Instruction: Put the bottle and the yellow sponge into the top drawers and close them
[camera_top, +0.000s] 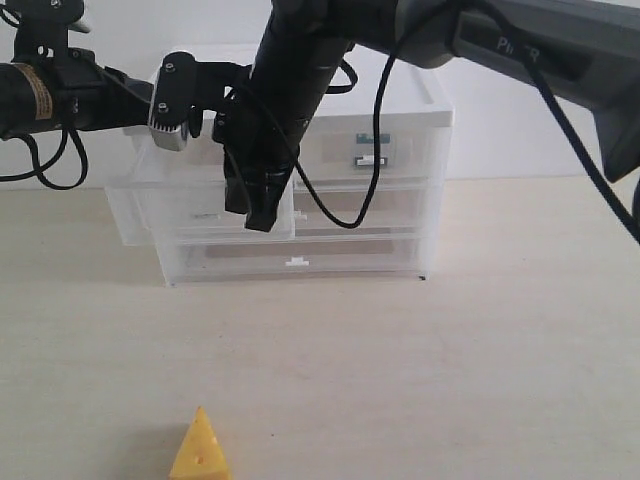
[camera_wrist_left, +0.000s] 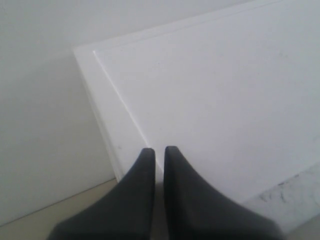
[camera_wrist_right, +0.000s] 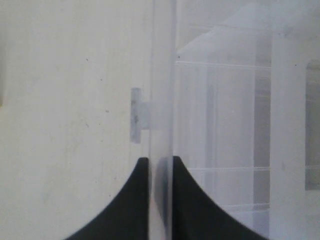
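The right claw (camera_wrist_right: 160, 160) is clenched on the clear front wall of the left top drawer (camera_top: 170, 200), just beside its small white handle (camera_wrist_right: 136, 115). The drawer stands pulled partway out of the cabinet (camera_top: 430, 110). The step in hand looks like drawing this drawer open for the sponge (camera_top: 200, 452), which sits on the worktop (camera_top: 450, 380) near the front, well apart from the cabinet.

The pull should run straight along the drawer's slide, level, with no twist. The wall is thin and smooth, so a skewed tug could slip the grip or jam the drawer. The light cabinet may slide forward. The left claw (camera_wrist_left: 159, 150) hangs over the cabinet's white top with its tips close together, grasping nothing, and could press down to steady it. The drawer should stop short of leaving its slot, with room left for the sponge to drop in.

A teal patch behind the front of the right top drawer (camera_top: 400, 155) is probably the bottle (camera_top: 375, 139), though it is too faint to be sure.
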